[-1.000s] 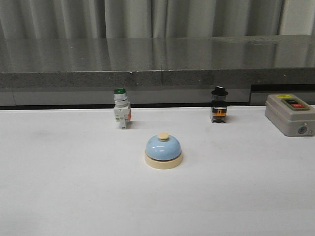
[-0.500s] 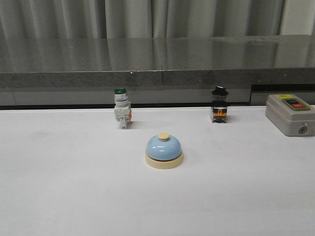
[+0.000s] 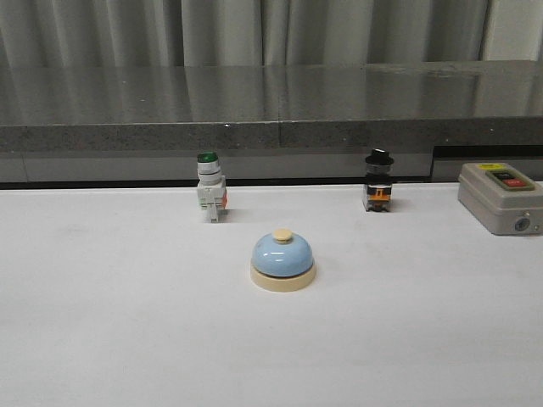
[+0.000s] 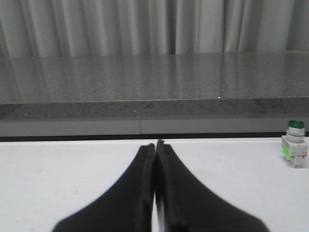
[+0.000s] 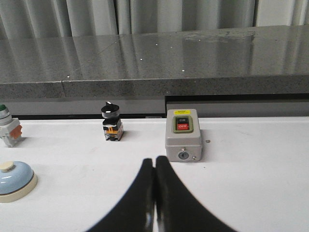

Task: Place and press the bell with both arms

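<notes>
Your bell sits upright on the white table, in front of and between the green-capped switch and the black-knobbed switch. Both your left gripper and right gripper have their fingers pressed together, holding nothing, well apart from it.

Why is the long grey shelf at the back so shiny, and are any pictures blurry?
Front view: the polished dark grey stone ledge mirrors the pale curtain; the glossy light-blue bell is sharp, with a soft shadow. Left wrist view: the closed black left tool looks soft-edged. Right wrist view: the closed right tool is slightly blurred too.
</notes>
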`<action>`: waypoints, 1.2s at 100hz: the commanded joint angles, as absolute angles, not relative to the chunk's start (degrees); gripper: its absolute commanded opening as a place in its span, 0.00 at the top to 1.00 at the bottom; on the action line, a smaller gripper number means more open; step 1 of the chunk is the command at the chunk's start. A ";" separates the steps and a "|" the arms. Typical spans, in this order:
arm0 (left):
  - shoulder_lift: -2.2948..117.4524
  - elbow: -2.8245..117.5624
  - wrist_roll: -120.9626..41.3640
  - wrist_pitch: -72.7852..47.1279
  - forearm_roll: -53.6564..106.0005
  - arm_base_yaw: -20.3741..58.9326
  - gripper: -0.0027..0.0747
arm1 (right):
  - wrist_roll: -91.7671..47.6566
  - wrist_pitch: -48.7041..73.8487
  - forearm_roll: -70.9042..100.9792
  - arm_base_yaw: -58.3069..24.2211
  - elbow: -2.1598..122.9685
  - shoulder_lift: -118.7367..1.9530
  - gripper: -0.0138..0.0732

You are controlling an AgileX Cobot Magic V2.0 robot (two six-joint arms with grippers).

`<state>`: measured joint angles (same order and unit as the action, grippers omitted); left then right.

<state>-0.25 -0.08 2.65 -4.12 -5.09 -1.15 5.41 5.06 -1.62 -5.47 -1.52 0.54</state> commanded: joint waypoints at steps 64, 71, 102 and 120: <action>-1.95 -2.35 3.04 0.80 -4.49 -2.67 0.99 | 5.48 0.36 -1.81 -5.09 -0.74 1.47 0.91; -1.95 -2.35 3.04 0.80 -4.49 -2.67 0.99 | 5.48 0.36 -1.81 -5.09 -0.74 1.47 0.91; -1.95 -2.35 3.04 0.80 -4.49 -2.67 0.99 | 5.48 0.36 -1.81 -5.09 -0.74 1.47 0.91; -1.95 -2.35 3.04 0.80 -4.49 -2.26 0.99 | 5.48 -1.13 -1.81 -5.09 -0.74 1.47 0.91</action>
<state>-0.25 -0.08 2.65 -4.00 -4.91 -2.54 5.41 4.92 -1.62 -5.47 -1.52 0.54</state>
